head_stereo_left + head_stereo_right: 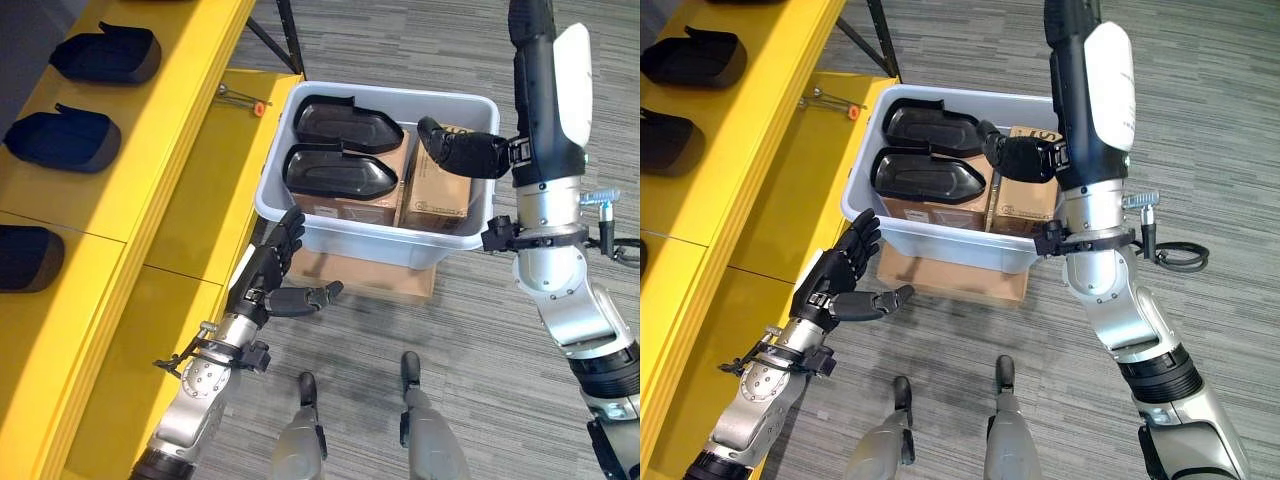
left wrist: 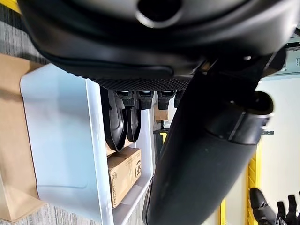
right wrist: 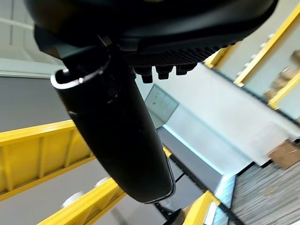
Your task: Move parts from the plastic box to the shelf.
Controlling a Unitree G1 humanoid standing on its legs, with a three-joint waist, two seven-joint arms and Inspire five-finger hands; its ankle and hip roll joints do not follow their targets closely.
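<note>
Step in hand: you are at the reach, before any grasp; neither hand holds a part
Parts: two black parts [image 1: 345, 145] lie side by side on top of cardboard boxes [image 1: 440, 185] inside the plastic box [image 1: 330, 225], at the end nearer the shelf [image 1: 150, 140]
Already shelved: three dark parts [image 1: 65, 140] sit in a row on the yellow shelf's upper level, well apart from the box
Left hand: your left hand [image 1: 275, 270] hangs just outside the box's near corner, fingers straight and spread, thumb out to the side, empty
Right hand: your right hand [image 1: 462, 152] hovers over the box's far end above the cardboard, fingers loosely relaxed, open and empty
Next move, as I judge it: bring one hand over the rim and down onto the nearer black part, then curl fingers and thumb round its edge
Mind: the two parts touch, so lifting one may drag the other; clear the box wall before you swing toward the shelf
</note>
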